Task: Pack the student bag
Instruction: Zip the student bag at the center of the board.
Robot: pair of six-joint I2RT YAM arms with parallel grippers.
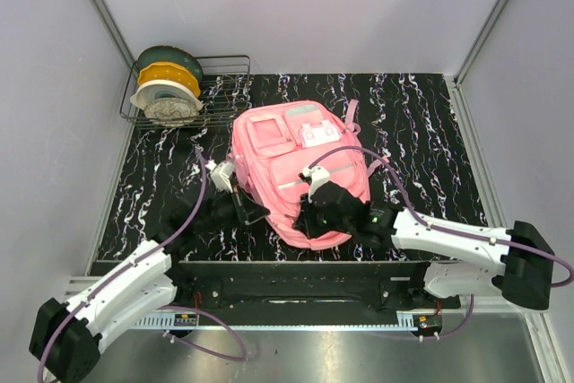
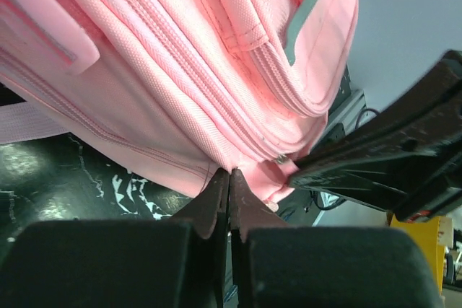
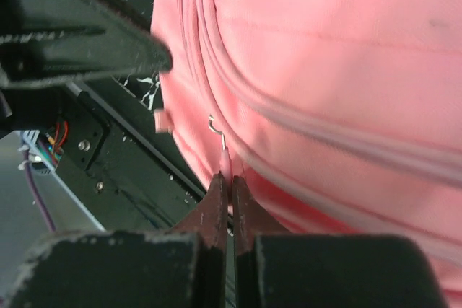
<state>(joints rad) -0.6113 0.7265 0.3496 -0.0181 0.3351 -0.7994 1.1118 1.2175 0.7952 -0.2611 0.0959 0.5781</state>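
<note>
The left gripper [image 2: 229, 178] is clamped on the pink student bag [image 1: 296, 168] at its lower edge; the right gripper [image 3: 231, 182] pinches its zipper pull [image 3: 225, 158]. The bag lies on the black marbled table [image 1: 421, 123], between grey walls [image 1: 314, 6]

student bag [image 1: 287, 154] on table [image 1: 421, 123] — rack [image 1: 224, 87] behind-left
</note>
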